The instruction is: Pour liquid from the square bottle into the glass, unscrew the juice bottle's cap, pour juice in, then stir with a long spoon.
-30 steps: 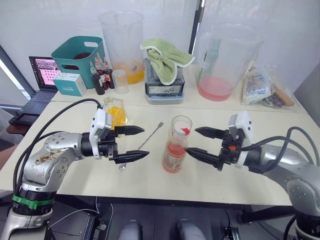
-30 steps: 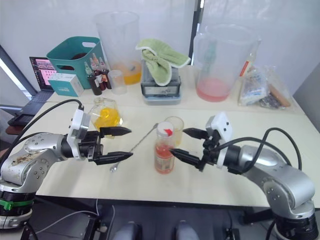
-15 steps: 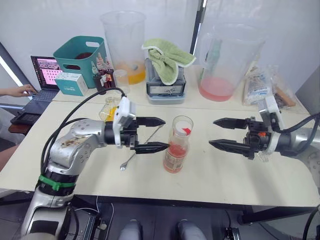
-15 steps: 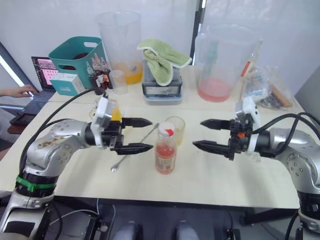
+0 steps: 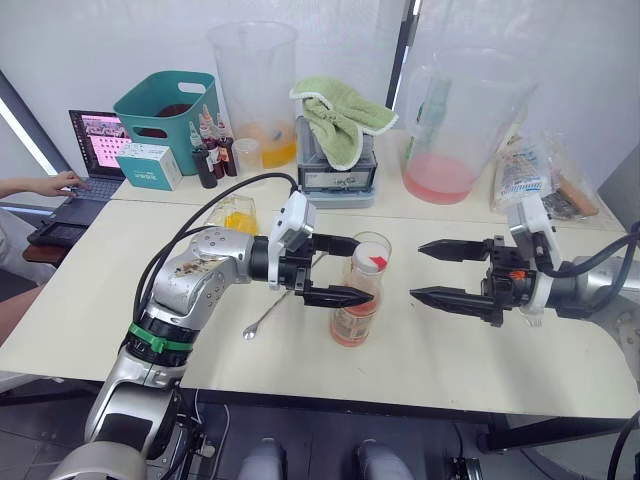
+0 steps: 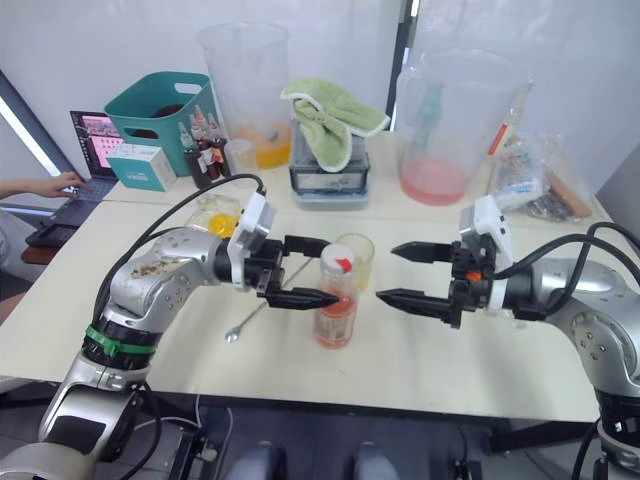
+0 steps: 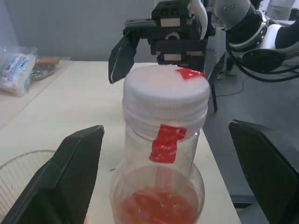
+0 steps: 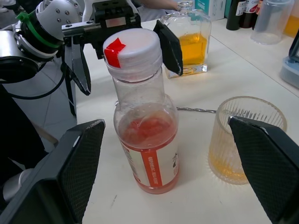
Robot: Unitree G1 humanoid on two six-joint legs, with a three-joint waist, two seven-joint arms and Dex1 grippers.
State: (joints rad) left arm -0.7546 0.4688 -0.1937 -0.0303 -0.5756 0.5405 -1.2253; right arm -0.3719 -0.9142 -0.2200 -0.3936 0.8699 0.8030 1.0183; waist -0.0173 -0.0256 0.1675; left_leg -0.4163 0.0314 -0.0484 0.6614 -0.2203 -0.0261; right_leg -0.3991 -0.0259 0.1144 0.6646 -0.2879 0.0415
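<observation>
The juice bottle (image 5: pixel 355 300) stands upright on the desk (image 5: pixel 120 290), near its front edge, with its white cap (image 8: pixel 132 47) on; a red tape tab sits on the cap and red juice fills the lower part of the bottle. Just behind it and slightly to the robot's right stands the ribbed glass (image 8: pixel 243 137), holding a little yellow liquid.

The left gripper (image 5: pixel 345 270) reaches in from the robot's left with its jaws spread wide. Its fingertips lie level with the bottle's neck and cap, one toward the back and one toward the front, close to the bottle; whether they touch it cannot be told. In the left wrist view the capped bottle stands centred between the two black fingers (image 7: pixel 70 172).

The right gripper (image 5: pixel 428 270) hovers to the robot's right of the bottle, a clear gap away, its jaws also wide and pointing toward the bottle, holding nothing.

The long spoon (image 5: pixel 268 310) lies flat on the desk under the left arm. The square bottle (image 8: pixel 190 44), partly full of orange-yellow liquid, stands farther back on the robot's left.
</observation>
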